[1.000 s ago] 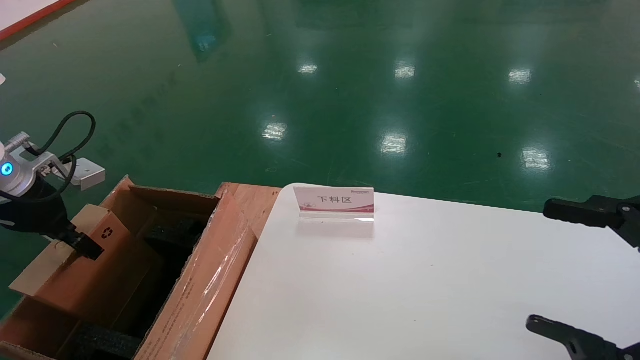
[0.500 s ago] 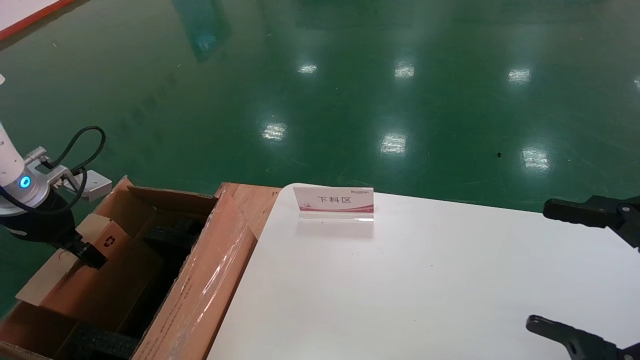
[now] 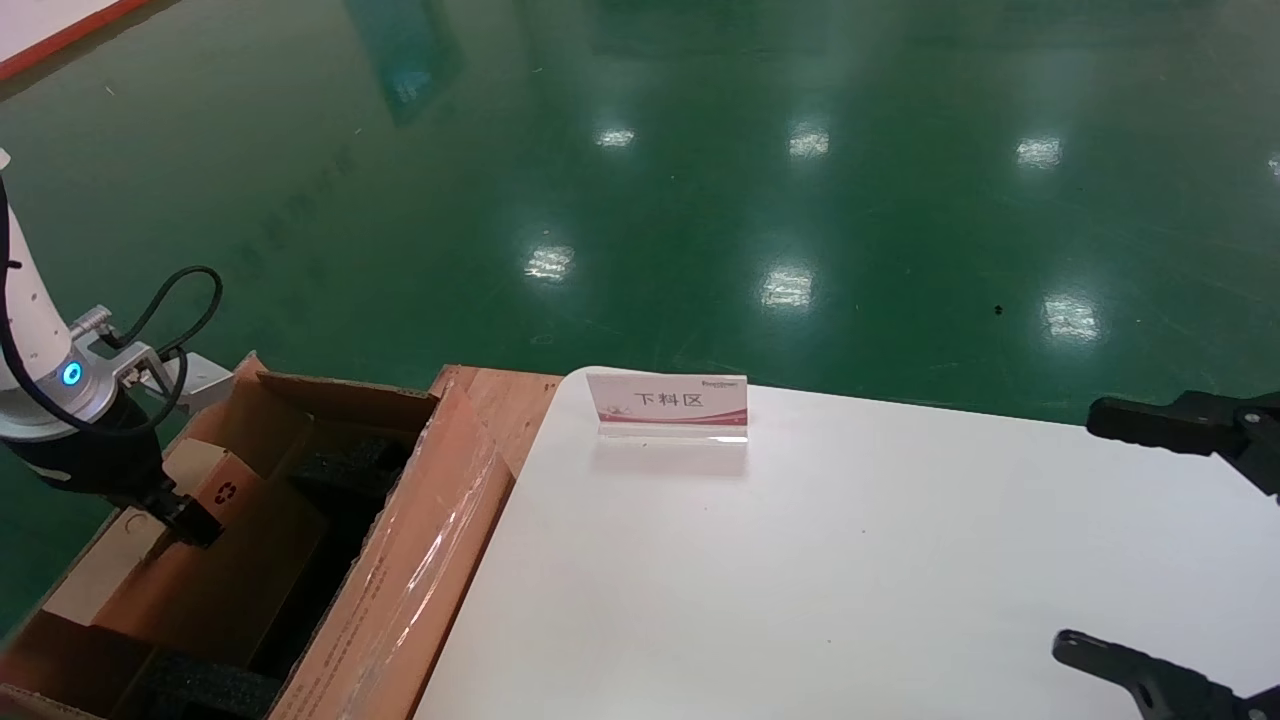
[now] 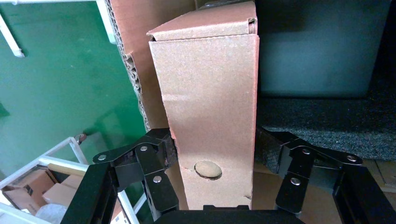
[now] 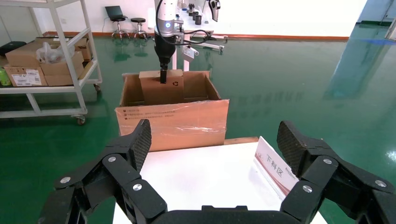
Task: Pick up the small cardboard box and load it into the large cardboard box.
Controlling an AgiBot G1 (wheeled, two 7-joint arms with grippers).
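My left gripper (image 3: 185, 520) is shut on the small cardboard box (image 3: 240, 540), a slim brown box with a black recycling symbol. It holds the box upright inside the large cardboard box (image 3: 420, 560), against the carton's left wall. In the left wrist view both pads press the small box's (image 4: 210, 102) sides at the left gripper (image 4: 217, 149), with black foam (image 4: 327, 126) beside it. The right wrist view shows the carton (image 5: 173, 123) with its taped flap and the small box (image 5: 161, 91) standing in it. My right gripper (image 3: 1078, 528) hovers open and empty over the table's right side.
A white table (image 3: 800, 580) stands right of the carton, with a white-and-red sign card (image 3: 668, 405) at its far left edge. Black foam (image 3: 345, 470) lines the carton's inside. Green floor lies all around. A shelf cart (image 5: 46, 56) with boxes stands beyond the carton.
My left gripper has moved down and a little to the right, lowering the small box deeper into the carton. The right arm has not moved.
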